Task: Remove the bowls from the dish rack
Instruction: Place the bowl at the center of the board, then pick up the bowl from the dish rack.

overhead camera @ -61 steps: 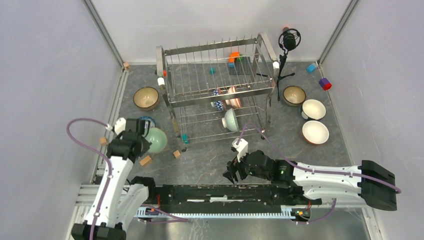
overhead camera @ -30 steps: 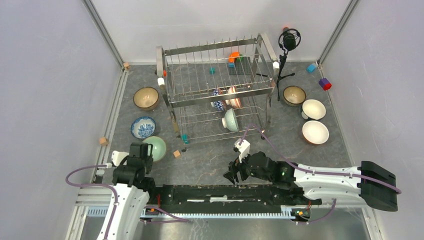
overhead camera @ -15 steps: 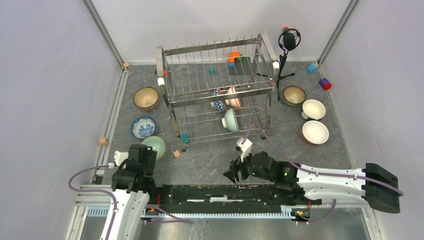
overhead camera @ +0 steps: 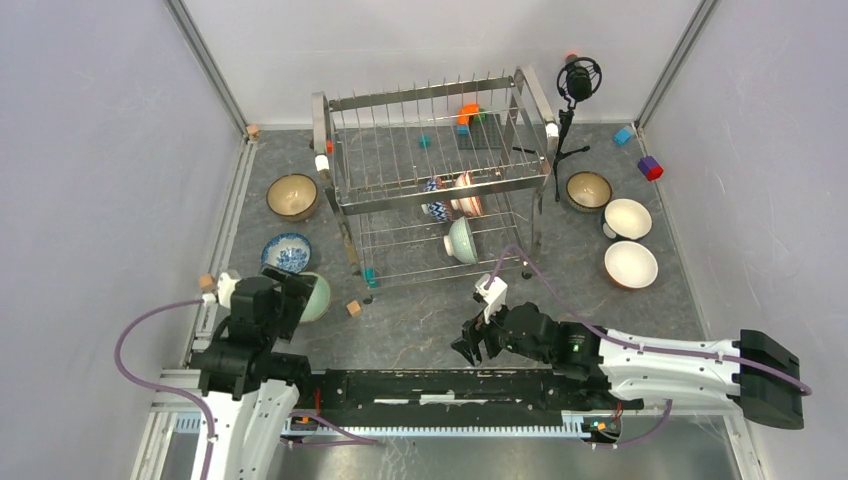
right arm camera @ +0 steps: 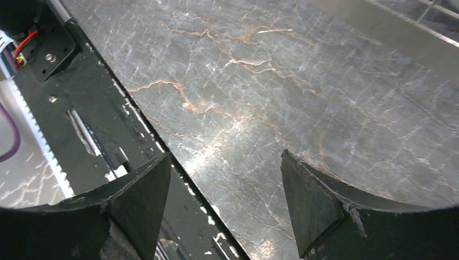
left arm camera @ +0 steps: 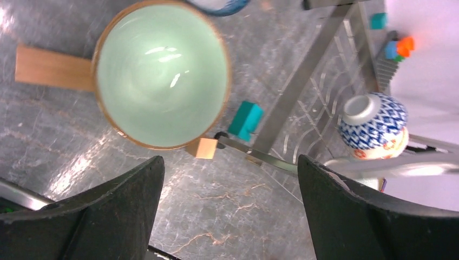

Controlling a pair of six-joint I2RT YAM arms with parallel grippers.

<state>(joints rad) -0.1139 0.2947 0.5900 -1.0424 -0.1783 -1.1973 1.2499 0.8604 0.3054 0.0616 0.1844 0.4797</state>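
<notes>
The steel dish rack (overhead camera: 430, 180) stands at the back centre. It holds a blue-and-white patterned bowl (overhead camera: 436, 200), a red-and-white floral bowl (overhead camera: 466, 195) and, lower down, a pale green bowl (overhead camera: 461, 240). On the table to its left sit a brown bowl (overhead camera: 292, 196), a blue-and-white bowl (overhead camera: 286, 253) and a pale green bowl (overhead camera: 312, 296). My left gripper (overhead camera: 287, 292) hangs open and empty at the near edge of that green bowl (left arm camera: 162, 73). The right gripper (overhead camera: 470, 345) is open and empty over bare table (right arm camera: 225, 154) near the front rail.
A brown bowl (overhead camera: 588, 190) and two white bowls (overhead camera: 627, 218) (overhead camera: 631, 264) sit right of the rack. A black microphone tripod (overhead camera: 575, 90) stands at the back right. Small blocks lie about: wooden (left arm camera: 204, 147), teal (left arm camera: 245, 120), purple-and-red (overhead camera: 650, 168). Walls close in on both sides.
My left gripper has gone from shut to wide open and swung up-left toward the pale green bowl on the table. The right arm has barely shifted.
</notes>
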